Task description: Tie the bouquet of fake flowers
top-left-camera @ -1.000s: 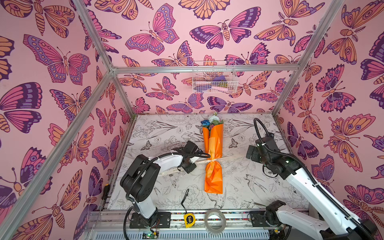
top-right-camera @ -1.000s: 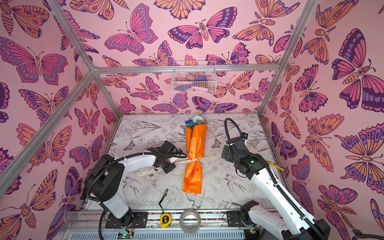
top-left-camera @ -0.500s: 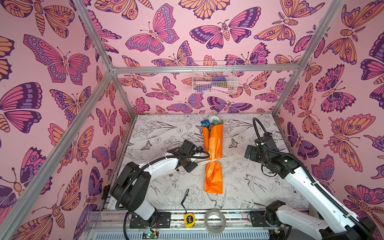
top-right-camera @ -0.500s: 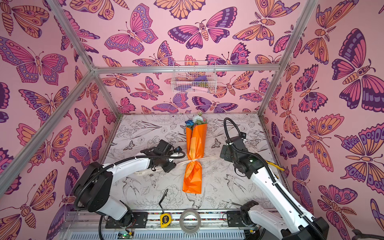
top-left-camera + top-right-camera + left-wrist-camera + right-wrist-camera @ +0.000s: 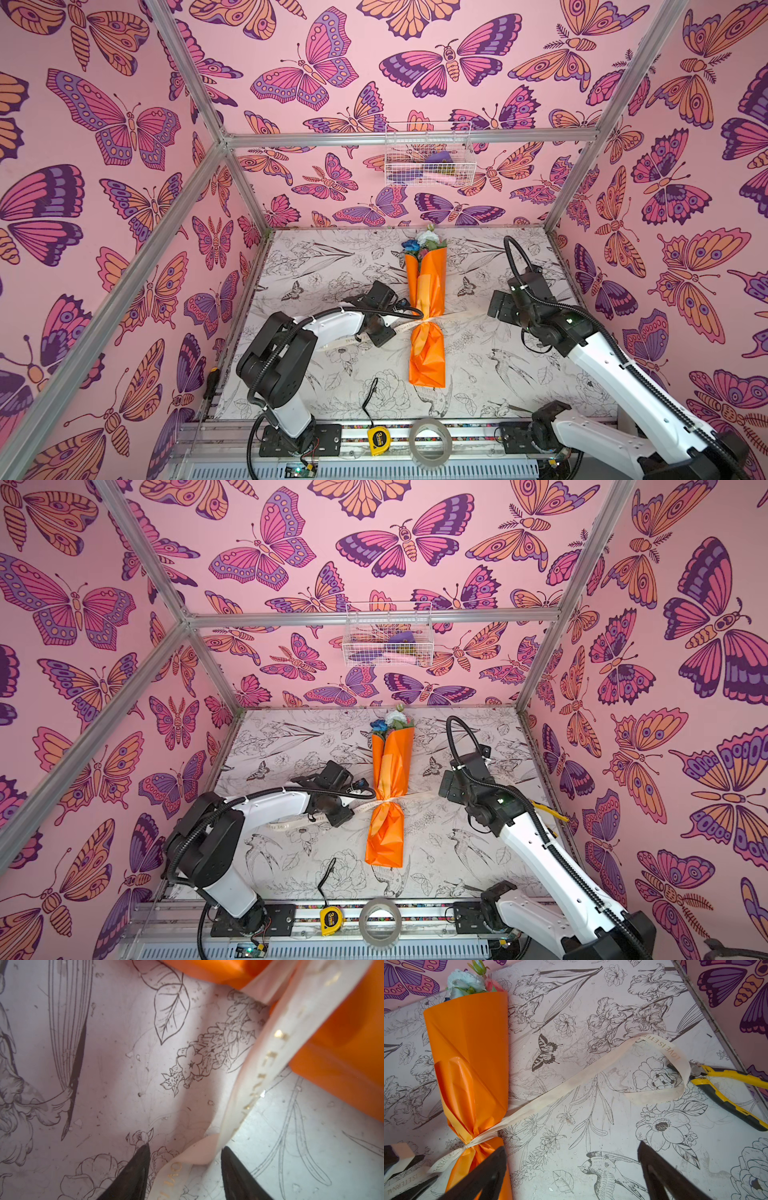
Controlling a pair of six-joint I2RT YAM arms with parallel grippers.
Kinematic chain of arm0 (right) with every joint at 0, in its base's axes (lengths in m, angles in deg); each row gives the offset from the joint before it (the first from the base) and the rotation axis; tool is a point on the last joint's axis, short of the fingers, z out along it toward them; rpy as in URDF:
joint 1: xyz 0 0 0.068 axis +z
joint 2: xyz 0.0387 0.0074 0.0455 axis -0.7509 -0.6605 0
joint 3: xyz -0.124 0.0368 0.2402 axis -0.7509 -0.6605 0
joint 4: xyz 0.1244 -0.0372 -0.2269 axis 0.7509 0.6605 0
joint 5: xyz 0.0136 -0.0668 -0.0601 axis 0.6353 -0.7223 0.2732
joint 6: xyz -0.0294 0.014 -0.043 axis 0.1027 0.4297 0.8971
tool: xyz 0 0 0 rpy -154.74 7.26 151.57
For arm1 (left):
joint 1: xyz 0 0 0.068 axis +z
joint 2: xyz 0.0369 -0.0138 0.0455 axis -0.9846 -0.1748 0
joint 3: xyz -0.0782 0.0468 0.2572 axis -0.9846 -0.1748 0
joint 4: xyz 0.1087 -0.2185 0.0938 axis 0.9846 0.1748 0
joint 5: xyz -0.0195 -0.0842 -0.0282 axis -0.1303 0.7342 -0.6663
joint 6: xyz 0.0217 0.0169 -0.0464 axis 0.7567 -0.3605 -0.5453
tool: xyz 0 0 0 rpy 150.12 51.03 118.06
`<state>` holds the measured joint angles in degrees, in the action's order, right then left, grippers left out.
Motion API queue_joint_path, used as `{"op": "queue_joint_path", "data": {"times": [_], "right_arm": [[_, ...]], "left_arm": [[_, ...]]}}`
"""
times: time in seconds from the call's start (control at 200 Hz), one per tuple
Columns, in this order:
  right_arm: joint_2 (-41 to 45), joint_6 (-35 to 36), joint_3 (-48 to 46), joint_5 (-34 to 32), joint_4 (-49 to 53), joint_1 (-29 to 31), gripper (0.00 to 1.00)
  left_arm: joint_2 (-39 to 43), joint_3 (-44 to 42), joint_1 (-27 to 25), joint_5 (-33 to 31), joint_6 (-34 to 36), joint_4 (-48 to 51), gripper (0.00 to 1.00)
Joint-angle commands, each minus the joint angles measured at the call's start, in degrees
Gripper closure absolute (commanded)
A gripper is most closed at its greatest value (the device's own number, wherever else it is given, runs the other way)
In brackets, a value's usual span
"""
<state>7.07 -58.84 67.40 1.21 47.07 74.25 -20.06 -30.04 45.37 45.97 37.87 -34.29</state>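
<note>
Parted since a second ago, the left pincer is being held open astride the slack cream ribbon, the right pincer wide open, the glossy orange-wrapped bouquet of fake flowers lying cinched on the table.

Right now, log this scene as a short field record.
item: bouquet of fake flowers, lying flat in orange wrap
tie: cream ribbon cinched round its waist, ends trailing both sides
left arm: left tool open, ribbon end lying loose between its jaws
right arm: right tool open, empty
clutter: yellow pliers beside ribbon's curled end
</note>
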Motion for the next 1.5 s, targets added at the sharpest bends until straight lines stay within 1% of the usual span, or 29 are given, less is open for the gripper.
{"op": "queue_joint_path", "data": {"times": [0.0,0.175,0.27,0.33,0.41,0.506,0.556,0.731,0.881,0.971,1.101,1.211,1.292,1.347,1.397,1.492], "right_arm": [[-0.55,-0.34,-0.38,0.28,-0.7,-0.36,0.01],[-0.01,-0.03,-0.24,-0.38,-0.33,-0.35,0.01],[0.57,0.47,-0.16,-1.61,0.08,-0.68,0.01],[0.82,0.6,-0.25,-1.79,0.27,-1.35,0.01],[0.61,0.59,-0.25,-1.19,0.61,-3.54,0.01],[0.12,1.02,-0.67,1.72,0.7,-7.87,0.01],[-0.37,1.43,-1.01,3.8,0.7,-10.79,0.01],[-1.59,3.0,-3.28,9.74,-0.54,-20.07,0.01],[-4.0,4.55,-5.13,13.84,-2.72,-26.88,0.0],[-6.98,5.5,-5.53,16.58,-4.78,-30.38,0.03],[-13.21,6.99,-3.18,15.01,-6.14,-31.21,0.08],[-20.25,7.53,-0.01,12.84,-7.47,-31.29,0.14],[-26.58,8.03,4.2,10.91,-7.06,-31.29,0.18],[-31.01,8.16,7.38,11.13,-6.91,-31.4,0.22],[-35.99,8.18,10.12,11.29,-7.34,-31.39,0.23],[-42.85,7.99,15.4,11.17,-7.53,-31.47,0.26]], "left_arm": [[-2.39,1.95,0.23,1.53,1.94,0.91,0.46],[-4.49,3.31,0.22,1.67,2.35,5.03,0.61],[-4.38,3.27,0.38,0.68,2.22,6.47,0.68],[-3.88,3.35,0.44,0.91,1.98,6.3,0.75],[-3.02,3.99,0.34,2.3,1.51,5.19,0.84],[-1.44,4.11,0.3,2.85,0.17,1.2,0.91],[-0.52,3.86,0.29,3.44,-0.4,-0.88,1.0],[3.9,1.75,0.16,5.39,-2.0,-6.45,1.0],[8.71,-1.89,0.19,5.32,-5.04,-14.32,1.0],[11.25,-3.79,0.19,6.6,-7.36,-17.84,1.0],[13.33,-5.9,-0.11,8.02,-8.63,-20.92,1.0],[13.93,-6.34,-0.96,6.72,-8.83,-21.02,1.0],[14.32,-6.48,-1.89,4.83,-8.69,-21.33,1.0],[14.33,-6.77,-2.29,4.13,-8.66,-21.94,1.0],[14.24,-6.93,-2.69,4.05,-8.66,-22.61,1.0],[14.1,-7.24,-3.55,4.4,-8.66,-24.35,1.0]]}}
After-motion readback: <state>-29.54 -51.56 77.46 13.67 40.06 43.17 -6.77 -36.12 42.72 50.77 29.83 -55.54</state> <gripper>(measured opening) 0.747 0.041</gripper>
